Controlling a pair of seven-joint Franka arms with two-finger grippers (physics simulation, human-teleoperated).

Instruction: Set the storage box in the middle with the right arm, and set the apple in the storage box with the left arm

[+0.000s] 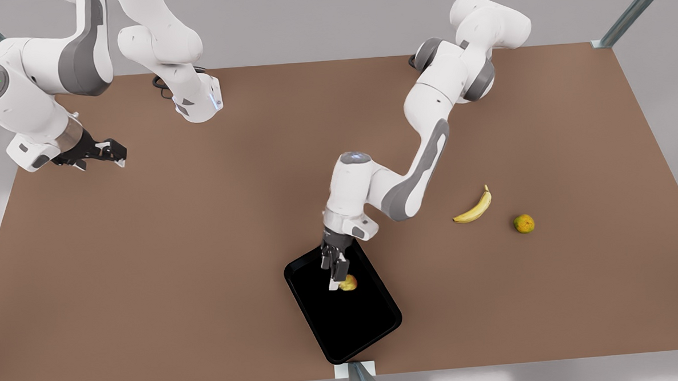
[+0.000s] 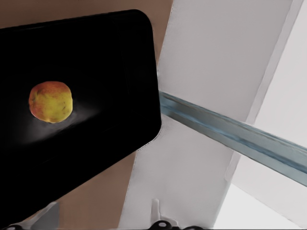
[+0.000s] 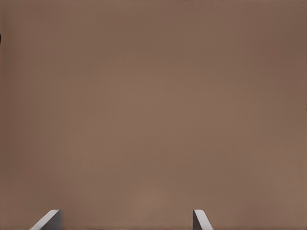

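The glossy black storage box point(image 1: 345, 322) lies near the table's front edge, about midway across the front view. The apple point(image 1: 349, 282), yellow with a red blush, rests on the floor of the storage box point(image 2: 96, 158), and the left wrist view shows the apple point(image 2: 51, 101) lying free. My left gripper point(image 1: 334, 276) hangs open just above the box, close beside the apple on the front view's left. My right gripper point(image 1: 111, 152) waits open over bare table at the front view's far left, and its fingertips point(image 3: 48, 219) stand wide apart.
A yellow banana point(image 1: 475, 207) and a dull green-orange round fruit point(image 1: 523, 223) lie on the brown table at the front view's right. A metal frame post point(image 1: 358, 378) stands at the table's front edge just beyond the box.
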